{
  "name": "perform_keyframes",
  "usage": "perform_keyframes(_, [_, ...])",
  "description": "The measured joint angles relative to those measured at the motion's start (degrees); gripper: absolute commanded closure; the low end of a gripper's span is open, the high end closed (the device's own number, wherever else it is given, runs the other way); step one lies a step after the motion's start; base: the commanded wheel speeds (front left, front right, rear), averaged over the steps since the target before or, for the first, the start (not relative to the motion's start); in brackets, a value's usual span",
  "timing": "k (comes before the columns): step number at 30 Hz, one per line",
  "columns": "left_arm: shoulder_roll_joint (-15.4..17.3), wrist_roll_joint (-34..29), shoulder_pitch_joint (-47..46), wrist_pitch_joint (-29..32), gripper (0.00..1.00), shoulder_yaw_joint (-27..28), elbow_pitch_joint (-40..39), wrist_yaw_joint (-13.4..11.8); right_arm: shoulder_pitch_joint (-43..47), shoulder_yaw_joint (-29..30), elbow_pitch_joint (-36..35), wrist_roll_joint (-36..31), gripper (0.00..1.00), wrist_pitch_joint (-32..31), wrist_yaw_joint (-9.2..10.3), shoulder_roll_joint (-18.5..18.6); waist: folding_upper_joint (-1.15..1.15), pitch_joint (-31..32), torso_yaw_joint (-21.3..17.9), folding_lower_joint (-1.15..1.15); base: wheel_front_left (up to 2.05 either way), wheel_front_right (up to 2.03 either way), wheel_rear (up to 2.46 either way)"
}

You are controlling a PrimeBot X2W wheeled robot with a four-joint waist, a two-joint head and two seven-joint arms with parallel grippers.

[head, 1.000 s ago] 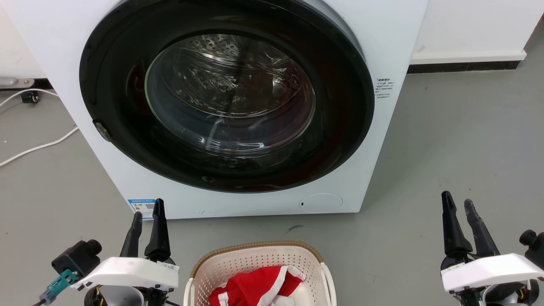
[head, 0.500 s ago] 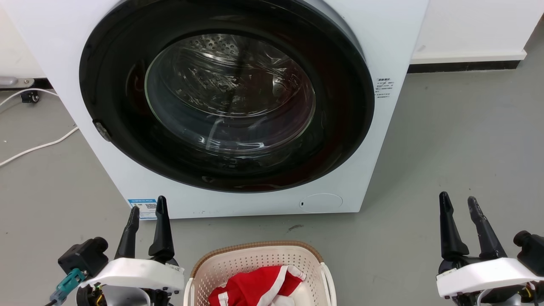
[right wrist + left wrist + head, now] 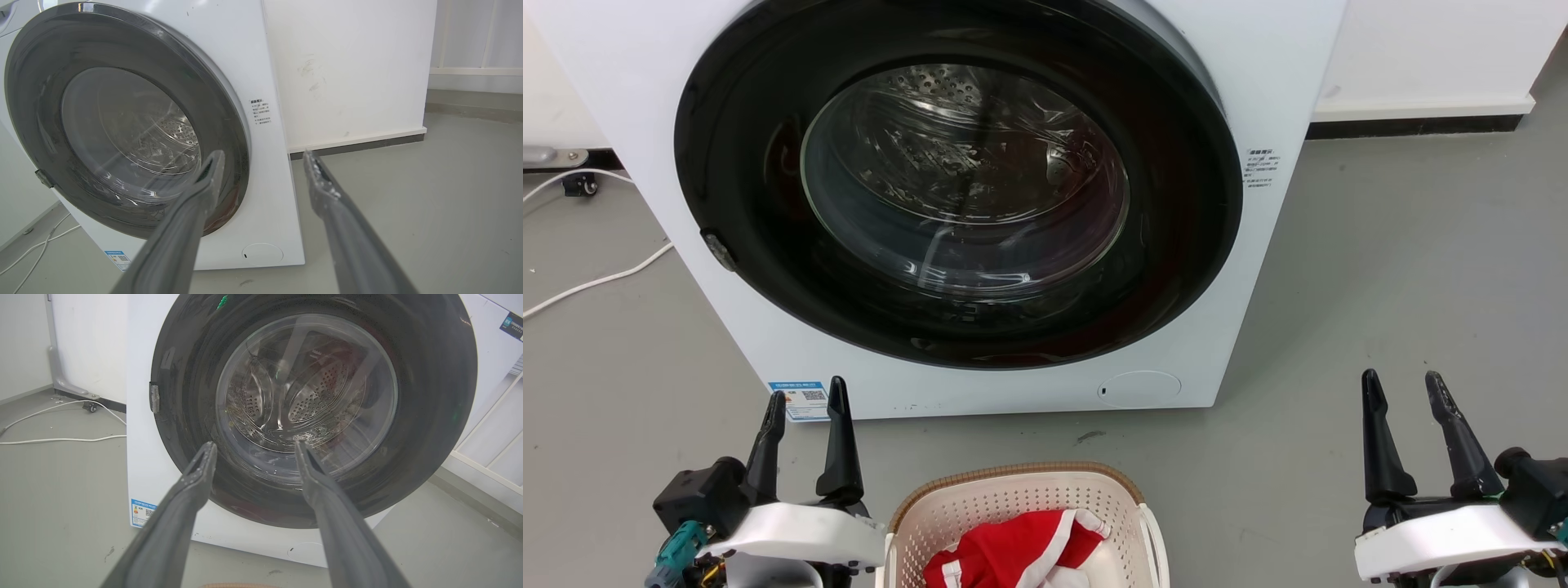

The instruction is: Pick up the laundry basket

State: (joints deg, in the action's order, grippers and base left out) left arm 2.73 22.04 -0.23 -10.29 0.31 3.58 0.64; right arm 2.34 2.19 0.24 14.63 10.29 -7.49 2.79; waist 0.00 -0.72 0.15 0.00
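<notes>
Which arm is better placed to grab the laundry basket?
Probably left: the left gripper sits open close beside the laundry basket, while the right gripper, also open, is much farther away.

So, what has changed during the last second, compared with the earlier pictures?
Both grippers kept their fingers wide open. The left gripper shifted a little right, toward the laundry basket; the right gripper shifted a little left and lower in the head view. Nothing was grasped. The laundry basket, the red cloth in it and the washer stayed as they were.

Laundry corner; front-load washer on grey floor; white wall.
</notes>
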Motion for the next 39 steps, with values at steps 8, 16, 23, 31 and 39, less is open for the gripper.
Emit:
perform_keyframes(8, [0.01, -4.77, 0.37, -1.09, 0.00, -0.43, -0.73, -0.37, 0.43, -0.23, -0.89, -4.86, 0.00, 1.12, 0.00, 0.00, 0.00, 0.10, 0.01, 0.00, 0.00, 0.00, 0.00])
perform_keyframes(16, [0.02, -8.64, 0.77, -2.08, 0.00, -0.67, -0.96, -0.73, 0.88, -0.47, -1.64, -8.87, 0.00, 2.12, -0.01, 0.00, 0.00, 0.20, 0.08, 0.00, 0.00, 0.00, 0.00])
perform_keyframes(23, [0.04, -12.04, 1.15, -2.87, 0.00, -0.83, -1.21, -1.01, 1.25, -0.70, -2.33, -11.71, 0.00, 2.85, -0.01, 0.01, 0.00, 0.22, 0.07, 0.00, 0.00, 0.00, 0.00])
perform_keyframes(31, [0.05, -15.64, 1.28, -3.69, 0.00, -0.99, -1.71, -1.41, 1.64, -0.67, -2.86, -15.18, 0.00, 3.83, -0.01, 0.02, 0.00, 0.05, 0.04, 0.00, 0.00, 0.00, 0.00])
perform_keyframes(39, [0.07, -19.02, 1.60, -4.55, 0.00, -1.13, -2.03, -1.74, 1.86, -0.54, -3.09, -18.31, 0.00, 4.58, -0.01, 0.02, 0.00, -0.08, 0.06, 0.00, 0.00, 0.00, 0.00])
